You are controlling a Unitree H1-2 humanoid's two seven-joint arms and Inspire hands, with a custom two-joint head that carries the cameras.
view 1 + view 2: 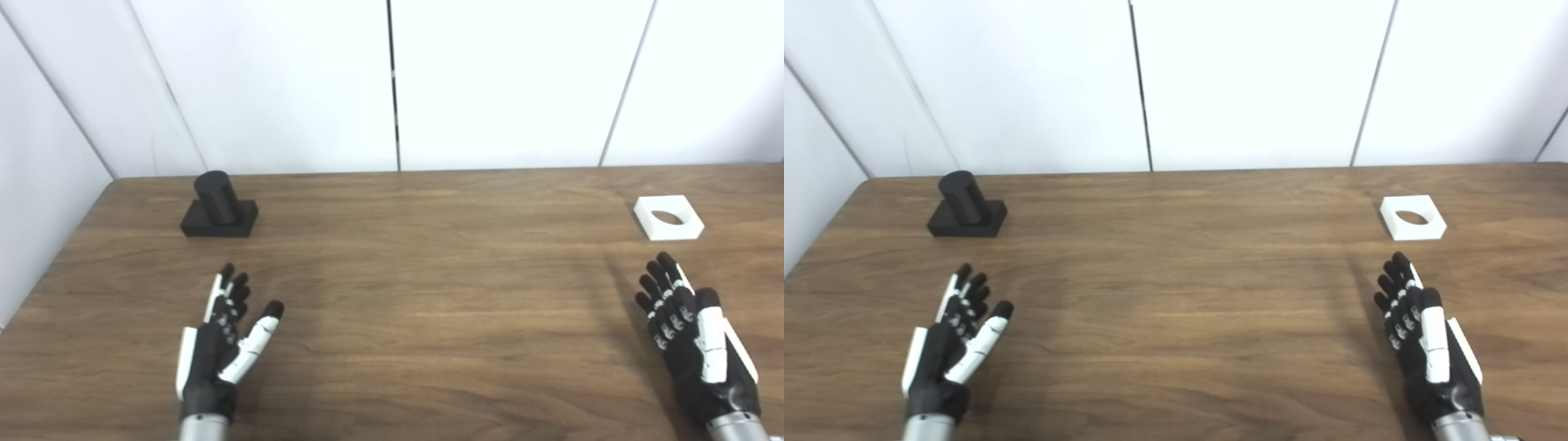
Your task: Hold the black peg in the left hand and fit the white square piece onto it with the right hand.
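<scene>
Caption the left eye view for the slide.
Start pose: open left hand and right hand near black peg and white square piece on the wooden table.

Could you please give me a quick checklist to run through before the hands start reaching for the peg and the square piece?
1. Left hand open, holding nothing: ok.
2. Right hand open, holding nothing: ok.
3. Black peg standing upright on its base, ahead of the left hand: ok.
4. White square piece lying flat, hole facing up, ahead of the right hand: ok.
5. Bare table between each hand and its part: ok.
6. Peg fits the hole: cannot tell.
</scene>
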